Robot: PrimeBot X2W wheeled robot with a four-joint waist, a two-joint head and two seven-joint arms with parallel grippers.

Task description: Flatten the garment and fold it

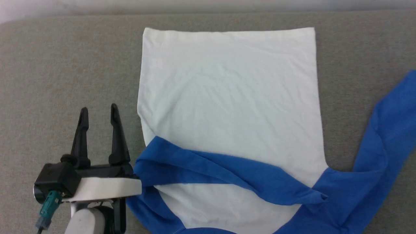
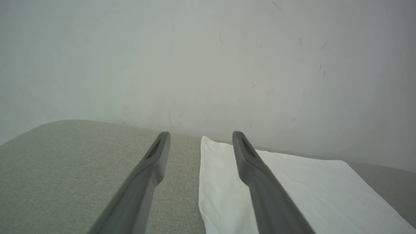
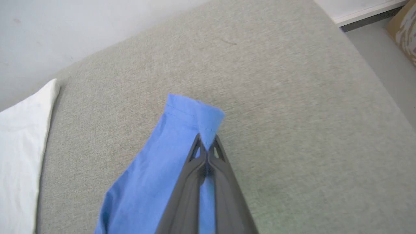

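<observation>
The garment (image 1: 227,97) lies spread on the grey cushion, white body flat, hem toward the far edge. One blue sleeve (image 1: 234,172) is folded across the body near the shoulders. The other blue sleeve (image 1: 383,139) stretches out to the right. In the right wrist view my right gripper (image 3: 206,143) is shut on the cuff end of that blue sleeve (image 3: 182,130), close to the cushion. My left gripper (image 1: 99,112) stands open over bare cushion just left of the white body. In the left wrist view its fingers (image 2: 156,159) frame the garment's white corner (image 2: 214,156).
The grey cushion (image 1: 65,71) runs to a pale wall (image 2: 208,65) at the far side. In the right wrist view the cushion's right edge drops to a floor (image 3: 383,58) with a white skirting board and a brown box (image 3: 406,29).
</observation>
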